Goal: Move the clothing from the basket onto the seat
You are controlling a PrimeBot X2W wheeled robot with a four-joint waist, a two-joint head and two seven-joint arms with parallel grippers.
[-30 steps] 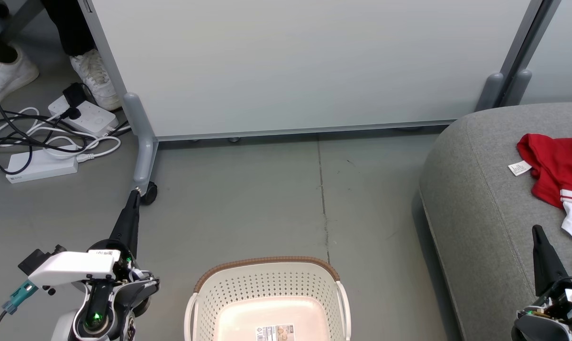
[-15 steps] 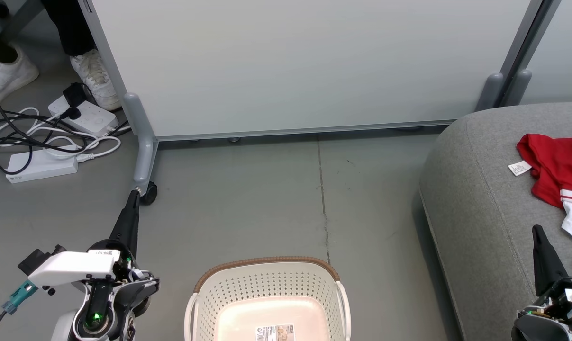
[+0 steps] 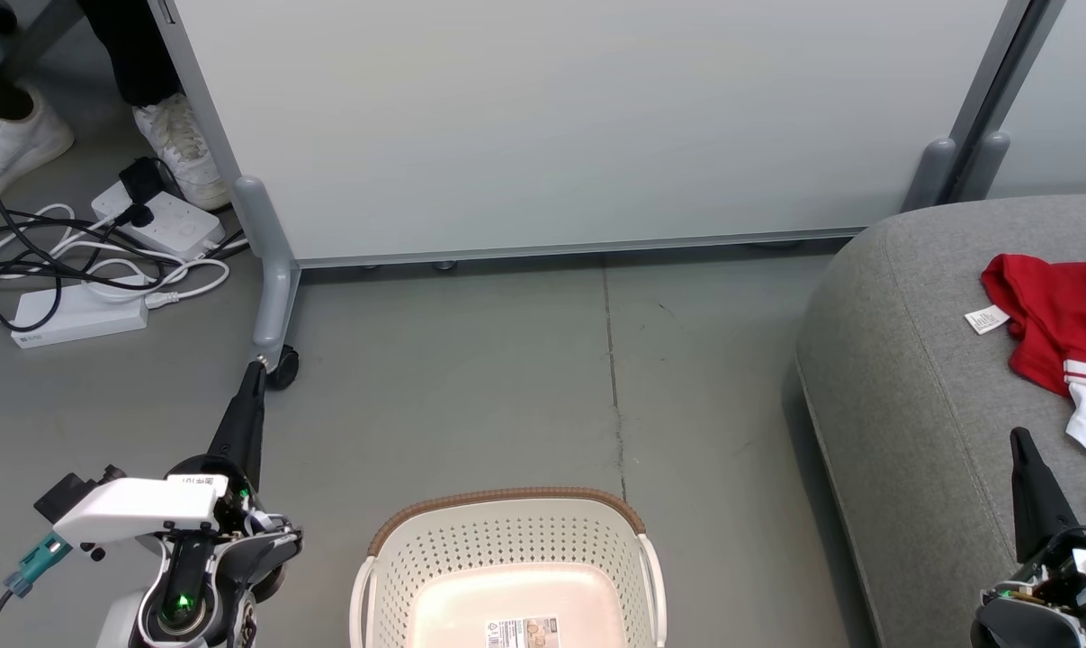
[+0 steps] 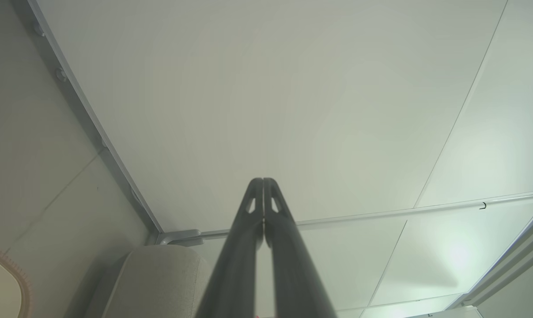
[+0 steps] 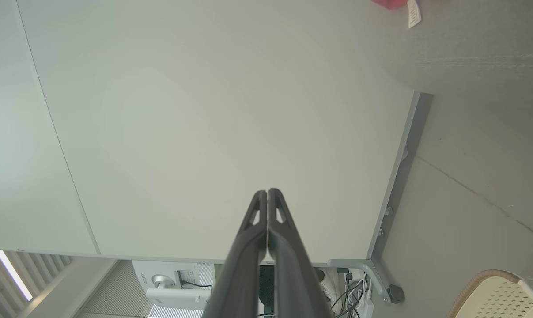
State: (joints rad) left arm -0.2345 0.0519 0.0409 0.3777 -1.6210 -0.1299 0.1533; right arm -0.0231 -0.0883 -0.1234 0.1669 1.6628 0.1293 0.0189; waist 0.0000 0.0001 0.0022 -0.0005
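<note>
- Head view: the clothing (image 3: 1051,328) lies on the seat (image 3: 902,360), red fabric with a white panel and its label tag (image 3: 986,319) turned out, running past the right edge. The basket (image 3: 507,497) on the floor shows a bare bottom and a barcode sticker (image 3: 523,632).
- Both tools are clenched on nothing. The left gripper (image 3: 256,364) points at the partition's caster (image 3: 283,364), and the right gripper (image 3: 1018,436) rises over the seat, just beside the white panel. Each wrist view shows its fingers pressed tip to tip.
- Your likeliest upset: swing the right arm outward and its fingers may hook the white panel, dragging the garment toward the seat's rounded edge.
- Turn left carelessly and the left fingers could strike the caster or snag the cables (image 3: 84,270).
- The basket's near end is cut off by the frame. A garment could sit there unseen, so check before you call it done.
</note>
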